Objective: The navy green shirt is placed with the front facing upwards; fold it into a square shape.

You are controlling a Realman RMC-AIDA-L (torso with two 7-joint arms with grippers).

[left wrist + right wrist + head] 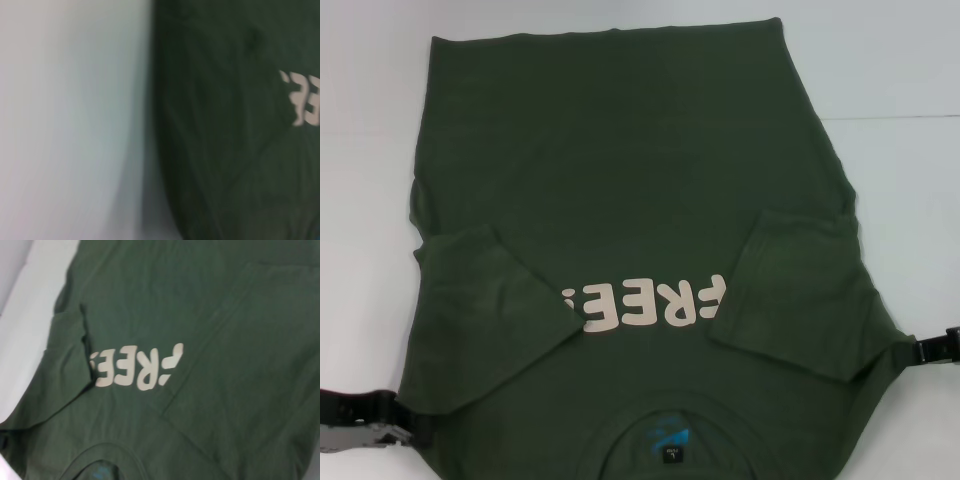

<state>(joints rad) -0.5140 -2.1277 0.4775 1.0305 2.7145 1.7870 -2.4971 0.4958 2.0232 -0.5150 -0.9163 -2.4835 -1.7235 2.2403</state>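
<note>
Nearest us, the navy green shirt (630,200) lies flat on the table (890,170), sleeves folded inward; our left gripper (365,425) and right gripper (938,350) fingers are closed; lift both shoulder edges evenly.

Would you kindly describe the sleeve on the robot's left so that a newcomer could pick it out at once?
A large navy green cotton T-shirt lies front-up on the white table, its collar nearest the robot. Its left sleeve is folded inward over the chest beside the pale "FREE!" lettering. Unlike the right sleeve, its edge hides the end of the word.
</note>
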